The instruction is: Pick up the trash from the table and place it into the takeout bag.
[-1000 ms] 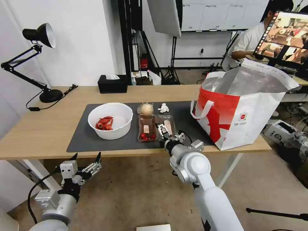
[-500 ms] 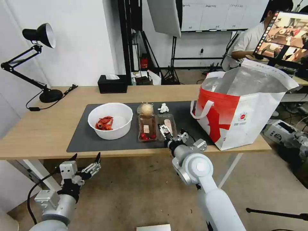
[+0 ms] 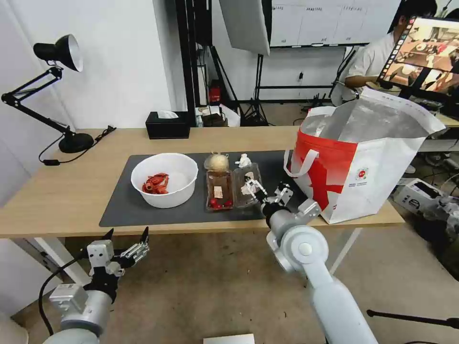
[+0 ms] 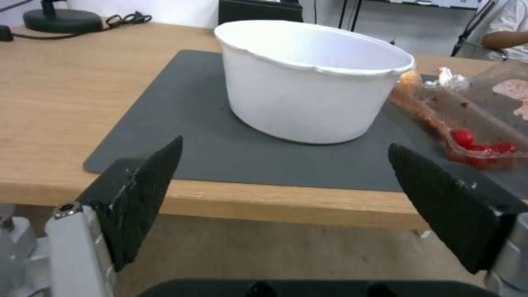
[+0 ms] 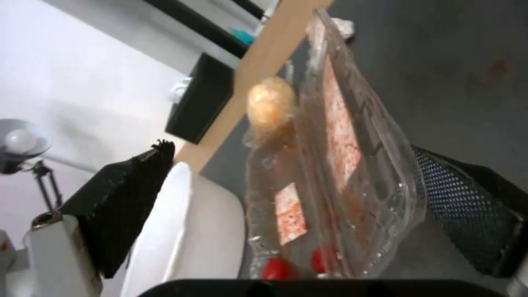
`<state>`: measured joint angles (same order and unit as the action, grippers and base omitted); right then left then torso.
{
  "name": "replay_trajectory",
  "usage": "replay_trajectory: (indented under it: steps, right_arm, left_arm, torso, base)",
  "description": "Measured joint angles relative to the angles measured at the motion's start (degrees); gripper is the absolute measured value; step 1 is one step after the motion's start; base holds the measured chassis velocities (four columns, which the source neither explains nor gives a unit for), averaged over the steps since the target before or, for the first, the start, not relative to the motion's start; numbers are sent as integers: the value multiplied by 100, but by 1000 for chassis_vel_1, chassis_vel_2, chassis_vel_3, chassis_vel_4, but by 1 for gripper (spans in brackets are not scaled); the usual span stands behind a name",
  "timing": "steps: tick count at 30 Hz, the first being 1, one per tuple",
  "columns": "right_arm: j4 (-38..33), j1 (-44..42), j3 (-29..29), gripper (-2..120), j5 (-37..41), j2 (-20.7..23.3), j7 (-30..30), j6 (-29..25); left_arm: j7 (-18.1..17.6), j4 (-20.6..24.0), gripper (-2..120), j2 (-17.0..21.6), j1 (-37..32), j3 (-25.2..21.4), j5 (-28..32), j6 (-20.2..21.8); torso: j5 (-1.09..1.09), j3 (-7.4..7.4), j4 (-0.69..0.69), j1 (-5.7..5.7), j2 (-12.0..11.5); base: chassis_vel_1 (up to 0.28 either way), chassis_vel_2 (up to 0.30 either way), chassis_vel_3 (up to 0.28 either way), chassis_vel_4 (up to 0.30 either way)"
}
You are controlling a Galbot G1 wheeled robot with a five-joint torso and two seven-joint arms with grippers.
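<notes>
r gripper (image 3: 264,189) is over the mat (image 3: 124,203) near the table (image 3: 57,191) front edge, at the rt tray (image 3: 246,179). that tray looks tilted, near end raised. in the r wrist view the tray (image 5: 352,165) sits between the two pads (image 5: 467,214), jaws spread w/ gaps both sides; can't tell if a pad touches it. l gripper (image 3: 125,241) is in front of the table front edge, off the l end of the mat, jaws spread wide, nothing between; l wrist view has it aimed at the bowl (image 4: 311,82).

bowl (image 3: 165,179) w/ red scraps (image 3: 155,183) sits on the mat's l part. 2nd tray (image 3: 219,190) lies just rt of it, red bits at its near end, beside the rt tray. ball (image 3: 216,161) is just behind the 2nd tray, tissue lump (image 3: 244,160) behind the rt tray. bag (image 3: 368,167) stands upright, mouth open, at the table's r end, partly on the mat.
</notes>
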<state>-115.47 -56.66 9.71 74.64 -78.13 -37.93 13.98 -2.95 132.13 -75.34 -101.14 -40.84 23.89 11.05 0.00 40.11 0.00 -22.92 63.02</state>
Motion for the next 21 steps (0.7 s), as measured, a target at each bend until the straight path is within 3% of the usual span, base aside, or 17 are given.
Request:
replay_trajectory:
  steps: [12,21]
  right_arm:
    - [171,410,-250,100,558,-7,376,177]
    - [1109,1216,-530,100,1452,-384,-181,453]
  left_arm:
    - [-2,13,100,-31,-22,-9,-13,-11]
    - [-8,21,100,-48,-66,-3,-47,-19]
  torso:
    - [0,0,0,0,0]
    - [-1,0,0,0,0]
  base:
    - [0,0,0,0]
    - [0,0,0,0]
